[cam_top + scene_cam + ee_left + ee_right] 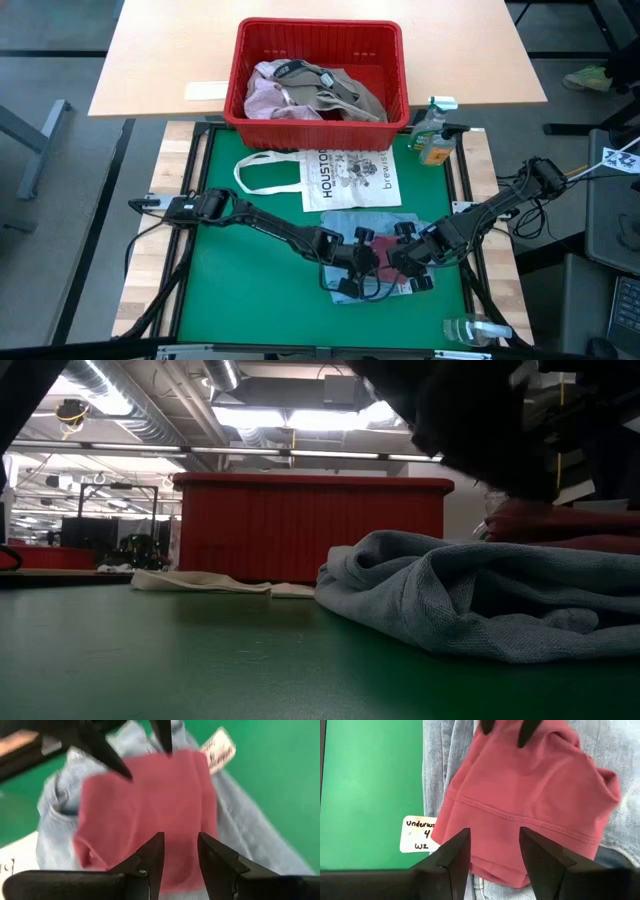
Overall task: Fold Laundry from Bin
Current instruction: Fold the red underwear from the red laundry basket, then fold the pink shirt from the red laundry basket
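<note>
A small maroon garment (530, 805) is seen lying on top of a light blue garment (352, 225) on the green tabletop (240, 300), on the side of the white tote bag (345, 180) away from the red bin (318, 72). Both pieces are met from opposite sides by the left gripper (179, 851) and the right gripper (494, 845), which are poised just above the maroon cloth with its middle between them. The jaws of each are shown parted with only a narrow gap, and nothing is held in either; the maroon fabric is merely seen through the gaps. A white paper tag (419, 834), handwritten, is shown sticking out from under the maroon piece, beside the blue cloth's edge. More laundry, pale pink and khaki-grey (315, 92), is left heaped inside the bin, beyond the tote bag.

The maroon piece is judged to be light, thin and limp, with a stitched hem that gives the firmest hold; it is best pinched at its edges or corners and not at its middle, where the blue layer underneath could be caught up as well. The blue garment, thicker and rumpled in the low view (480, 595), is expected to drag and bunch if pulled along the tabletop.
</note>
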`<state>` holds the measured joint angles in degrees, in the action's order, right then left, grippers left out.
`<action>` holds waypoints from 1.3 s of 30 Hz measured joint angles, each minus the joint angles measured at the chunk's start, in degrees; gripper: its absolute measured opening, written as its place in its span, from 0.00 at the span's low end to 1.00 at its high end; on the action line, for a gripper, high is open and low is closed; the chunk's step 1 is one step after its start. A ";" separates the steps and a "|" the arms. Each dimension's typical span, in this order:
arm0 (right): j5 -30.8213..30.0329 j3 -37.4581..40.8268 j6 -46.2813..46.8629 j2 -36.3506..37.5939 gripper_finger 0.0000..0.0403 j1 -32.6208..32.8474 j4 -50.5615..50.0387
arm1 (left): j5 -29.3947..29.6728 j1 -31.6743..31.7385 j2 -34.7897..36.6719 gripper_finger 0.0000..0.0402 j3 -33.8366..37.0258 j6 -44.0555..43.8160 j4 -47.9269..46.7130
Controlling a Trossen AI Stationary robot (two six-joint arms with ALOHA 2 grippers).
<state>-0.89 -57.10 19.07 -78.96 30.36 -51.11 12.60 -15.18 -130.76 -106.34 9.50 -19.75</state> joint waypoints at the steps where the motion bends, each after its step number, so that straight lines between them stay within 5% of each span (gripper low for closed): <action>1: 0.00 0.00 0.00 0.00 0.42 0.01 -0.02 | 0.00 0.06 -0.02 0.28 0.41 -0.22 -0.33; 15: 0.00 0.00 0.00 0.00 0.42 0.01 0.56 | -0.06 -0.06 0.31 0.28 2.03 -1.49 -0.36; 20: -0.02 0.00 -0.04 0.00 0.42 0.01 0.07 | -0.04 -0.26 0.33 0.28 -1.96 1.66 -2.17; 37: -0.02 -0.02 -1.61 0.00 0.42 0.00 -0.25 | -0.14 5.60 0.33 0.28 -28.49 7.04 -34.11; 39: -0.04 -0.02 -1.84 0.00 0.42 -0.01 -0.30 | -0.04 7.15 2.22 0.28 -27.55 8.71 -34.55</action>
<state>-0.92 -57.12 17.23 -78.96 30.36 -51.40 12.56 -8.03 -128.54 -133.89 18.21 -54.31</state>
